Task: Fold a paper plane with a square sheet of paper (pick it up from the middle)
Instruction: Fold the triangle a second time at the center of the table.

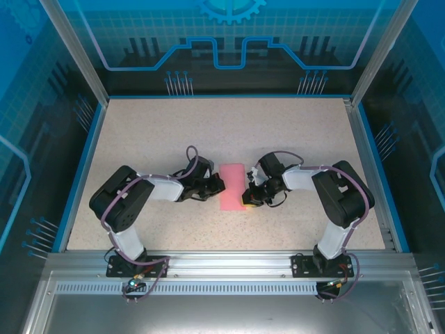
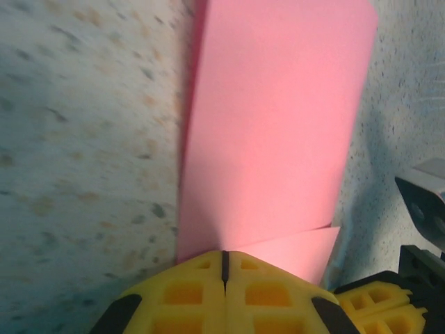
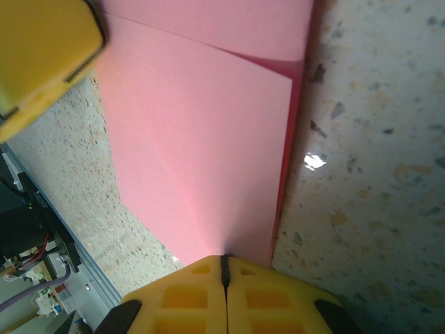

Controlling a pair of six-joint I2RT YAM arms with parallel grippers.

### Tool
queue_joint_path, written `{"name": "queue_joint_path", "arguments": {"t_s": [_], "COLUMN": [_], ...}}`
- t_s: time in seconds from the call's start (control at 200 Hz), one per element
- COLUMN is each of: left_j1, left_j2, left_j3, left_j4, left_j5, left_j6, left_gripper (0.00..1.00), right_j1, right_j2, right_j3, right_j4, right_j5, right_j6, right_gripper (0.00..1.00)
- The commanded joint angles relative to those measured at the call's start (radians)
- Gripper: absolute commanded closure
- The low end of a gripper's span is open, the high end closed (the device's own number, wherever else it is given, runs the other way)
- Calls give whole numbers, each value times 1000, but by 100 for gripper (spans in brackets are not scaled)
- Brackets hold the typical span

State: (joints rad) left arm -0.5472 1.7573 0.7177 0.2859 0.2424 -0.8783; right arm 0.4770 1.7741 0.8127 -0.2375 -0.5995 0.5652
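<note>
The square sheet of paper [image 1: 231,182] is pink and lies folded into a narrow rectangle at the table's middle. A triangular flap [image 2: 306,250] sticks out at one end. No paper plane shape is in view. My left gripper [image 1: 221,185] comes in from the left. Its yellow fingers [image 2: 188,292] meet at the paper's edge, shut on the sheet [image 2: 278,125]. My right gripper [image 1: 247,200] comes in from the right at the sheet's near end. Its fingers [image 3: 188,296] are likewise shut on the sheet [image 3: 201,139], whose layers [image 3: 285,42] overlap.
The speckled tabletop [image 1: 306,132] has a blue rim, with glass walls around it. An aluminium rail [image 1: 222,261] runs along the near edge by the arm bases. The left gripper's yellow finger [image 3: 42,56] shows in the right wrist view.
</note>
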Motion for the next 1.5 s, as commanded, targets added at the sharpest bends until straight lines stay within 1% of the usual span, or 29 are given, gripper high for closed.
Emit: {"name": "queue_joint_path", "arguments": {"t_s": [0.0, 0.145, 0.245, 0.35, 0.44, 0.57, 0.715, 0.82, 0.955, 1.1, 1.26, 1.496], "left_j1": [33, 33, 30, 16, -8, -36, -39, -41, -39, -40, -40, -39], "left_j2": [-38, -83, -120, -170, -183, -142, -61, 0, 31, 46, 47, 47], "left_j3": [-20, -5, -3, 2, 13, 39, 51, 67, 60, 55, 55, 65], "left_j4": [-36, -70, -67, -85, -100, -100, -77, -90, -100, -109, -117, -126], "left_j5": [-19, -7, 22, 24, 36, 54, 57, 45, 26, 23, 18, 21], "left_j6": [46, 57, 48, 47, 54, 61, 50, 44, 22, 15, 16, 19], "left_gripper": [97, 95, 94, 92, 90, 91, 91, 95, 95, 96, 96, 96], "right_j1": [2, 1, 1, 1, 1, 2, 3, 3, 11, 50, 71, 92], "right_j2": [36, 32, 31, 26, 24, 25, 16, 8, -22, -41, 1, 108], "right_j3": [-39, -35, -33, -32, -30, -24, -17, -14, 10, 81, 145, 194], "right_j4": [-77, -78, -79, -80, -81, -80, -86, -87, -100, -128, -123, -121], "right_j5": [60, 58, 56, 56, 57, 52, 50, 50, 44, 49, 55, 46], "right_j6": [1, 1, 1, 1, 1, 2, 1, -1, -5, -18, -3, 6], "right_gripper": [95, 95, 95, 94, 95, 94, 94, 94, 93, 91, 91, 91]}}
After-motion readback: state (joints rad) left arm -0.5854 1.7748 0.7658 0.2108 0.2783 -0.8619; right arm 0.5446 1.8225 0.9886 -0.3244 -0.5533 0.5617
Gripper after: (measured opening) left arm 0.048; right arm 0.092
